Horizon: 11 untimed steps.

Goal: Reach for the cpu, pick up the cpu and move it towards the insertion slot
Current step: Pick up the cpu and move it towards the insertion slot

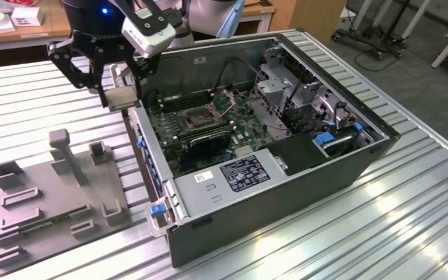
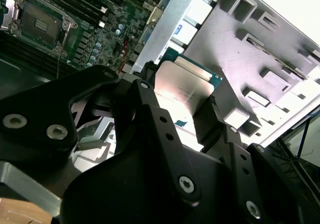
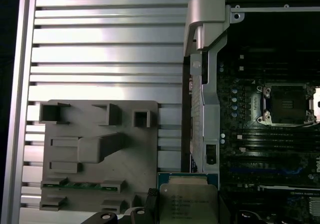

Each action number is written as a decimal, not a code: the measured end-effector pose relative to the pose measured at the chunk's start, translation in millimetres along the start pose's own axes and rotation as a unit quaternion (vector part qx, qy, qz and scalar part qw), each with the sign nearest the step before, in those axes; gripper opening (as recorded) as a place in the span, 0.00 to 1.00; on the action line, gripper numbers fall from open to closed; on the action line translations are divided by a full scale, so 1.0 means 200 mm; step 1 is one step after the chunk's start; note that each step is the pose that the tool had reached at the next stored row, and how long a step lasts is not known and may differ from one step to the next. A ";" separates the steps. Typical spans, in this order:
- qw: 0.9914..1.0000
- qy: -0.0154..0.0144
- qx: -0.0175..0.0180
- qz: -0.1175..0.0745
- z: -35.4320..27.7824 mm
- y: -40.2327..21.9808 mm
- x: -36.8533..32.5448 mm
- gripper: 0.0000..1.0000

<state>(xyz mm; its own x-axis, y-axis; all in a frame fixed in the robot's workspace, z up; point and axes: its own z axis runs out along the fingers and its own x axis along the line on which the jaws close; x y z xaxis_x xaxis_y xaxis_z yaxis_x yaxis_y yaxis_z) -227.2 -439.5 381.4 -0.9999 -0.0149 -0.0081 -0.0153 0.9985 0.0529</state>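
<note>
My gripper [image 1: 121, 96] is shut on the cpu [image 1: 121, 98], a pale silvery square chip held by its two opposite edges. It hangs in the air just outside the open computer case's left wall [image 1: 142, 125], above the slatted table. In both wrist views the cpu [image 2: 182, 87] [image 3: 187, 201] sits between the black fingers [image 2: 145, 92], its metal top face showing. The insertion slot [image 1: 200, 118] is a square socket with a silvery frame and dark centre on the green board inside the case, toward the exterior view's right of the gripper. It is uncovered in both wrist views [image 2: 37, 24] [image 3: 285, 103].
A grey fixture plate [image 1: 53, 192] with raised holders lies on the aluminium table at the exterior view's left; a green memory stick [image 3: 80, 185] rests in one of its holders. Inside the case, drive cages [image 1: 286, 87], cables and a power supply [image 1: 240, 172] stand around the board.
</note>
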 end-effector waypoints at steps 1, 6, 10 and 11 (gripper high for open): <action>1.000 0.000 0.000 0.000 0.000 0.000 -0.001 0.54; 1.000 0.000 0.000 0.000 0.001 0.000 -0.008 0.54; 1.000 0.000 0.000 0.000 0.002 0.000 -0.014 0.54; 1.000 0.000 0.000 0.000 0.003 0.000 -0.016 0.54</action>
<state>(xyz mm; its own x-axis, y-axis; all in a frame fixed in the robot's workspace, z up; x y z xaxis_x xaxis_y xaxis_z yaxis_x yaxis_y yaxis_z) -224.1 -439.5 380.8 -0.9999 -0.0150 -0.0081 -0.0154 0.9985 0.0530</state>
